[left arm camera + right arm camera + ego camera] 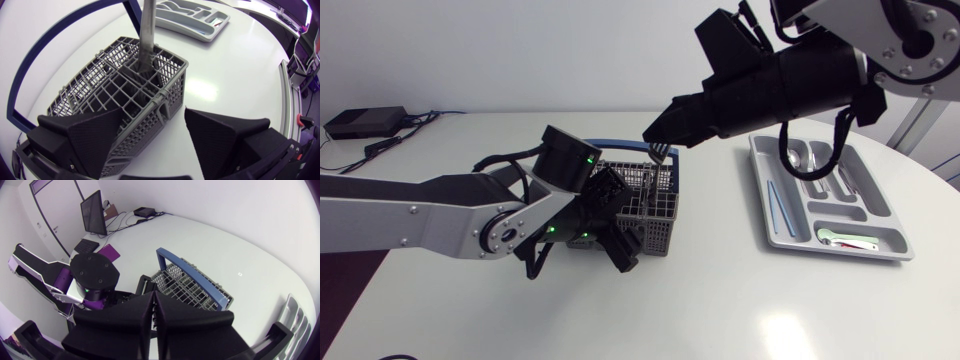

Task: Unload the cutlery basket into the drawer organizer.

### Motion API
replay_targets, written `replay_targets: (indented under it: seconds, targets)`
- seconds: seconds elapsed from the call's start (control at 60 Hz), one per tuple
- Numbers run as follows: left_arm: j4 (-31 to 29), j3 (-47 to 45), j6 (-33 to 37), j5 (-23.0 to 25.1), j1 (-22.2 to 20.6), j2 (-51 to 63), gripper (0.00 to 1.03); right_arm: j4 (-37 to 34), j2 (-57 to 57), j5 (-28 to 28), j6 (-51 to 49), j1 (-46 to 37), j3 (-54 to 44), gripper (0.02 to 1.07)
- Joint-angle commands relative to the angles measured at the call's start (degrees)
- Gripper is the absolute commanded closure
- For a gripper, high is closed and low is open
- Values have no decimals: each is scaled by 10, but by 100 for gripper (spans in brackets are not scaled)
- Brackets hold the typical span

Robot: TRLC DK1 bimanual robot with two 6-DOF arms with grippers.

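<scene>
The grey plastic mesh cutlery basket is looking matt and ribbed, its blue hoop handle smoother. The slim metal fork is gleaming, polished. The pale grey moulded plastic drawer organizer is showing a smooth satin finish. The white table is shining glossily. The left gripper and right gripper are looking matt black.
</scene>
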Motion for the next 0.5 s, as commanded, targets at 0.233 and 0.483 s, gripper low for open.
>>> replay_targets:
  seconds: [0.233,0.483]
  targets:
    - [4,1,-17,-7,0,9,12,-32,-8,-20,23,-11,49,102]
    - [28,-14,-9,24,9,-71,12,-87,-40,-67,-42,-23,53,102]
